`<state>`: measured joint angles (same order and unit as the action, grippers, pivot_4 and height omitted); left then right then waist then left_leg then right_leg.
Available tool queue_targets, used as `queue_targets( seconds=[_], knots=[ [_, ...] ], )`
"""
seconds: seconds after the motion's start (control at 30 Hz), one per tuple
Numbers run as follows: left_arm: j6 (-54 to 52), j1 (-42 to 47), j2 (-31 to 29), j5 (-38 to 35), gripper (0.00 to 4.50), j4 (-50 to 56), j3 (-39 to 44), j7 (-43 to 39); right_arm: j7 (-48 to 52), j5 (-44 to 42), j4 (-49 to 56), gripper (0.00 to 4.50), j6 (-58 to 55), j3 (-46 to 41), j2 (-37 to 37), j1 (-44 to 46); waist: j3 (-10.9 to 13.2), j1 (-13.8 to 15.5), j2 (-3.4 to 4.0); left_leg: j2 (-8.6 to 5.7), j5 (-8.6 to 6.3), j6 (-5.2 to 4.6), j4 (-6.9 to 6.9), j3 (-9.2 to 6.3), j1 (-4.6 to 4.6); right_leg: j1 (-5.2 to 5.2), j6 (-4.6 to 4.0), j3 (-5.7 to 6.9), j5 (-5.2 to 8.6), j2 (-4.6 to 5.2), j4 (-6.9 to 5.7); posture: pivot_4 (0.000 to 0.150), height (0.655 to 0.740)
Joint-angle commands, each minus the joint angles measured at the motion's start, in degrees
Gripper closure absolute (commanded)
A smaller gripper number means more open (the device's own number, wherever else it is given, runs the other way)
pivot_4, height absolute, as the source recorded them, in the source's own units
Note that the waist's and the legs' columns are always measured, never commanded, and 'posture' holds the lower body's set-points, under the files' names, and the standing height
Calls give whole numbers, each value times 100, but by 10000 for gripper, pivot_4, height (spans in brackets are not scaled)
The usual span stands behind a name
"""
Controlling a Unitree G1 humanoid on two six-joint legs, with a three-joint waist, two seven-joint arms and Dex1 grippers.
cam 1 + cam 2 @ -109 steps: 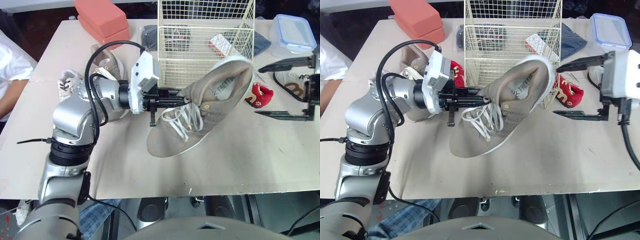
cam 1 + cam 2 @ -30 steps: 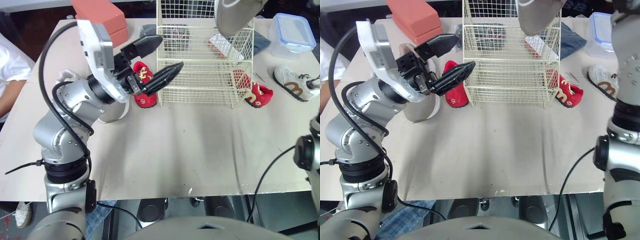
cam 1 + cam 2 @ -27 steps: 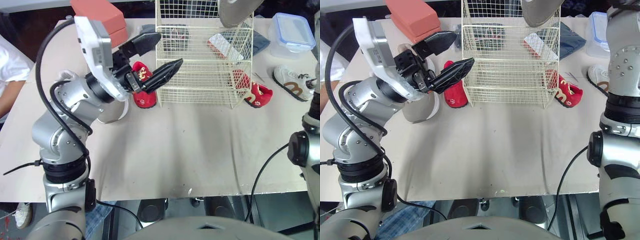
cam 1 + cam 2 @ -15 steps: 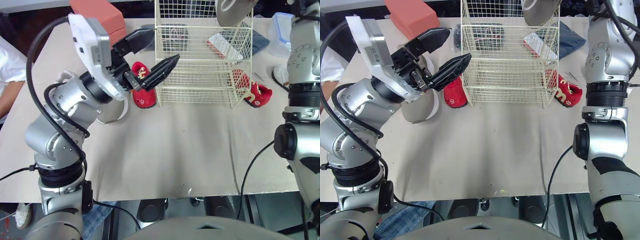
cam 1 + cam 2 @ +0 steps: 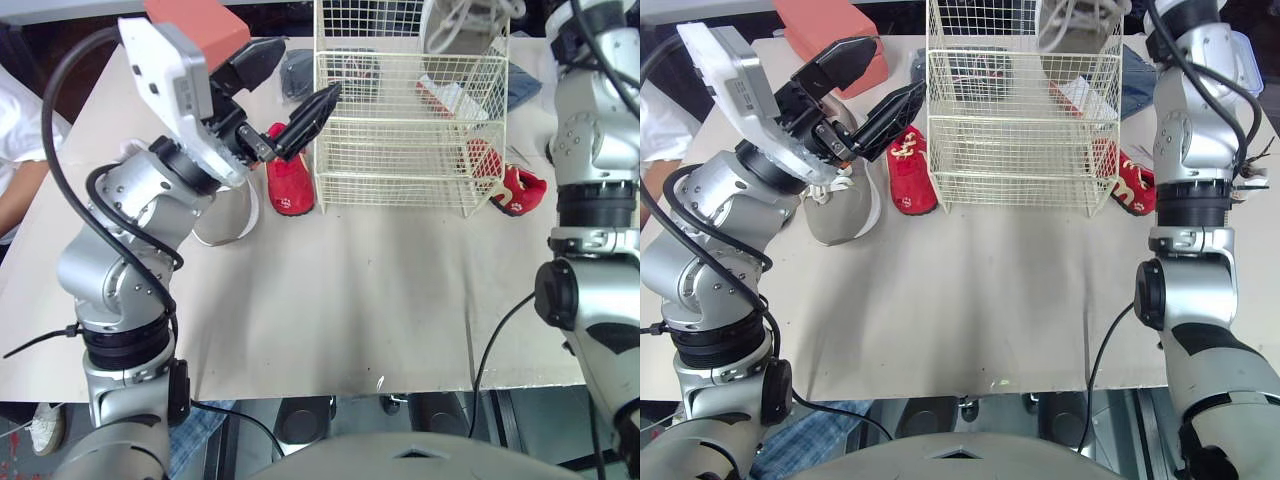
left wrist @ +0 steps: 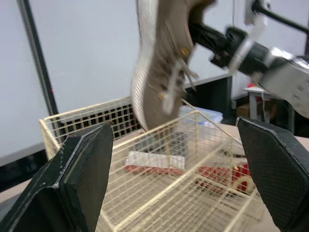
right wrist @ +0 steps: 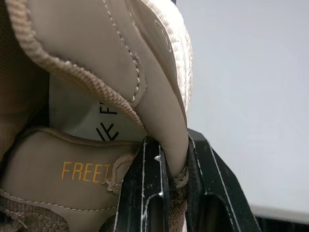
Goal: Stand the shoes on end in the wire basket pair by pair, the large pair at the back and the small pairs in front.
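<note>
Right gripper [image 7: 166,159] is clamped down hard on the tongue side of the collar of the large tan shoe [image 6: 161,67], one finger inside the shoe and one outside. The shoe hangs toe down with its laces dangling, over the far right part of the wire basket [image 5: 400,160]. Can't tell if the toe has actually dipped below the rim.

Left gripper [image 5: 305,70] is wide open with nothing in it, held up in the air just off the basket's left side, fingers pointing toward the basket.

Right under it, a small red shoe [image 5: 290,180] lies on the counter [image 5: 350,300], pretty much touching the basket's near left corner. Its mate, the other small red shoe [image 5: 515,190], sits just off the basket's right side.

The second large tan shoe [image 5: 840,215] lies on the counter left of the red one, partly hidden under the left arm.

Further out there's a salmon-coloured block [image 5: 195,20] at the far left of the counter, and a person's white sleeve [image 5: 20,150] pokes in at the left edge.
</note>
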<state>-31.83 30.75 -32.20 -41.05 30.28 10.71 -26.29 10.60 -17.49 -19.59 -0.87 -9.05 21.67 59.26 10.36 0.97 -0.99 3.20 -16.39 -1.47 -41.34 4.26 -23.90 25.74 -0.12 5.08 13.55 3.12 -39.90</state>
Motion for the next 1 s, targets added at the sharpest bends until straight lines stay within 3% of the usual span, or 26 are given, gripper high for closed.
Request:
queue_targets(
  seconds=[0.03,0.6,0.93,0.97,1.0],
  knots=[
    [161,86,5,113,777,43,25,-10,-310,171,705,45000,-470,-24,-65,-408,0,-1,0,0,0,0,0,-1,0,0,0,1,0,0,0,1500,6860],
    [107,18,92,211,777,45,-65,-113,-573,309,951,45000,-1912,17,-314,-997,-2,2,-2,-2,0,0,0,-10,-2,-5,0,13,1,-1,3,1500,6860],
    [103,-39,71,202,777,33,-49,-149,-594,415,967,45000,-1972,-2,-363,-1038,-10,1,-12,-2,0,0,0,-12,1,-9,1,15,1,-2,3,1500,6860],
    [109,-32,75,211,0,15,-59,-157,-576,426,1005,38959,-1901,-14,-347,-1019,-10,1,-13,-2,0,0,0,-12,1,-9,0,15,1,-2,2,1500,6860],
    [112,-24,76,217,0,-2,-64,-163,-561,438,1039,37344,-1853,-20,-333,-1005,-10,0,-13,-2,0,0,0,-12,1,-9,0,15,1,-2,2,1500,6860]
  ],
)
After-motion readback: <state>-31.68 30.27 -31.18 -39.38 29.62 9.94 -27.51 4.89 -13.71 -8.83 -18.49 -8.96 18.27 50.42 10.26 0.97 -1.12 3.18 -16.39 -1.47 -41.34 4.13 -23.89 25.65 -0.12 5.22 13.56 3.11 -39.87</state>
